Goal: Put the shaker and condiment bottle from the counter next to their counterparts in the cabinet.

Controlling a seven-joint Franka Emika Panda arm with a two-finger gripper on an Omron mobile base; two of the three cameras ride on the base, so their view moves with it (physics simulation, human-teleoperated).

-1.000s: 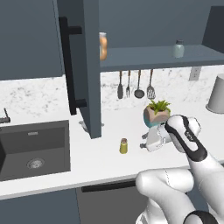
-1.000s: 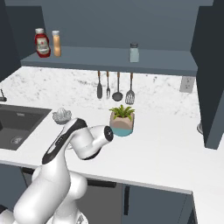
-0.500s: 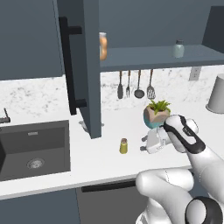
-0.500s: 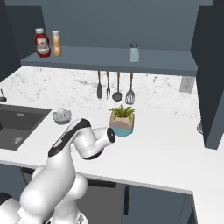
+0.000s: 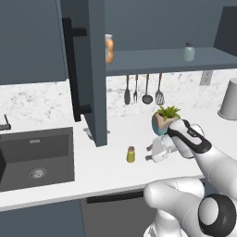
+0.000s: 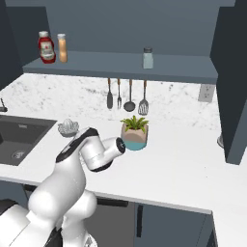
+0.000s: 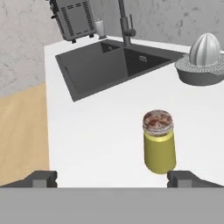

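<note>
shaker: small yellow-olive cylinder with a brownish cap [image 5: 131,154], standing upright on the white counter, near its front edge, between the dark sink [image 5: 32,157] and the gripper. Not yet picked up.
gripper: two-finger gripper [image 5: 149,153] low over the counter, just right of the shaker and pointing at it. In the hand view the two dark fingertips [image 7: 41,178] sit spread wide; the shaker [image 7: 159,147] stands ahead of them, off-centre toward the right tip. Nothing between them, no contact.
condiment bottle: a slender orange bottle with a pale cap [image 5: 109,48] stands on the cabinet shelf at its left end, partly behind the open dark slate-blue door [image 5: 88,69]. The right base view shows it [image 6: 61,47] just beside a red ketchup-type bottle [image 6: 46,47]. My read: that half of the task is done, or that bottle is the counterpart; can't tell which.
shaker counterpart: pale grey-green capped shaker [image 6: 147,57] on the shelf [image 6: 159,70], well right of the two bottles, free shelf on both sides.
done: cabinet open; orange bottle on the shelf.
left: close on the yellow shaker, lift it, set it next to the grey-green one.
other: potted plant [image 6: 135,131], citrus juicer [image 6: 68,128] and hanging utensils [image 6: 129,94] sit back toward the wall, off the approach line.
</note>
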